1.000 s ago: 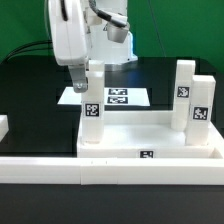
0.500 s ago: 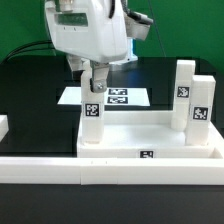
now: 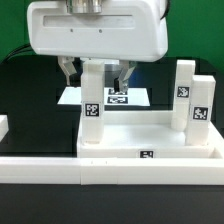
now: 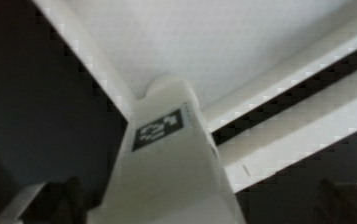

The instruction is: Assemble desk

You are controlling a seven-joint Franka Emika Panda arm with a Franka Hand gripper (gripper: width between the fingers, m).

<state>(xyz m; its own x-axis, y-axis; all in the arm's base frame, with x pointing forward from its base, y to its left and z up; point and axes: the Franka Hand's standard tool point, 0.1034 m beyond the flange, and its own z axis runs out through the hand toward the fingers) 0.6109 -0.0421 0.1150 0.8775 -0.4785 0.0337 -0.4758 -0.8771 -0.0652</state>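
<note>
Looking for writing, I find none that I can read: only black-and-white marker tags. One sits on the near leg, one on the tabletop's front rim, and two on the legs at the exterior view's right, with more on the marker board lying flat behind. In the wrist view the tag on the near leg is blurred and I cannot make out its pattern.

The desk stands upside down in the middle of the black table, its tabletop just behind the long white border rail at the front. The near leg stands upright in the corner socket at the exterior view's left; two more legs stand upright at the right corners.

My gripper hangs directly over the near leg, jaws released and spread wide, one finger on each side of the leg's top. I cannot tell whether either pad touches it. In the wrist view the leg rises between the two dark fingertips with a gap on both sides.

The arm's large white housing fills the upper exterior view. Open table lies to the exterior view's left of the tabletop.
</note>
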